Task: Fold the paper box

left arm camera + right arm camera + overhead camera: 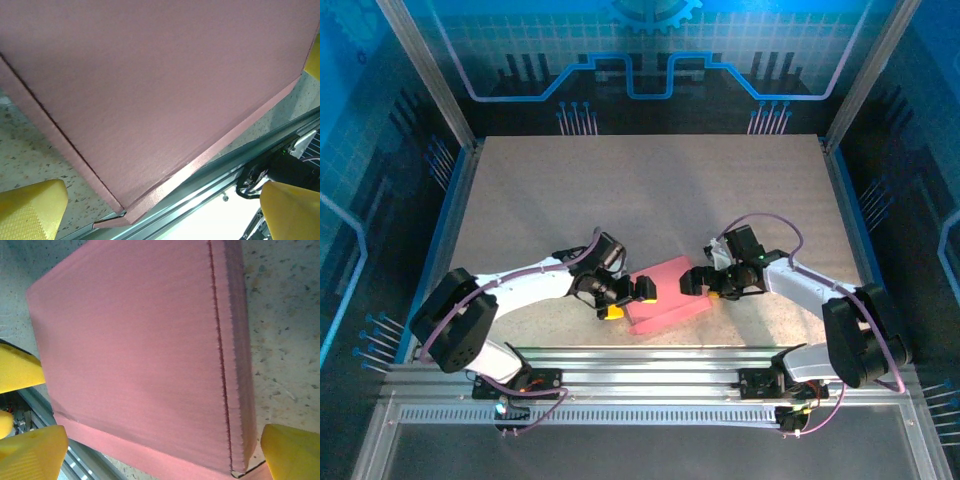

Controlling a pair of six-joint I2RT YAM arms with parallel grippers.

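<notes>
The paper box (670,298) lies on the speckled desk (640,190), close to the near edge and about midway between left and right, just beyond the metal rails (640,362) that carry the arm bases. It lies as a shallow closed shape with its pink outer side up and sits skewed to the desk edge; its inside is covered, so what it holds cannot be told. From above, the left fingers (628,298) are at the box's left end and the right fingers (708,287) are at its right end, so the box lies between the two arms. Both pairs stand wide apart and neither is clamped on the cardboard, though whether a tip brushes the box is not clear from above. In the left wrist view the pink panel (160,85) sits close to the lens, with a crease along its left side and a corner pointing at the rail (225,172); the yellow pads (30,212) show low at both sides, one over bare desk beside the box. In the right wrist view a perforated fold line (220,365) runs down the box near its right side – the yellow tips (292,452) sit at the bottom corners, spread wider than the box.
</notes>
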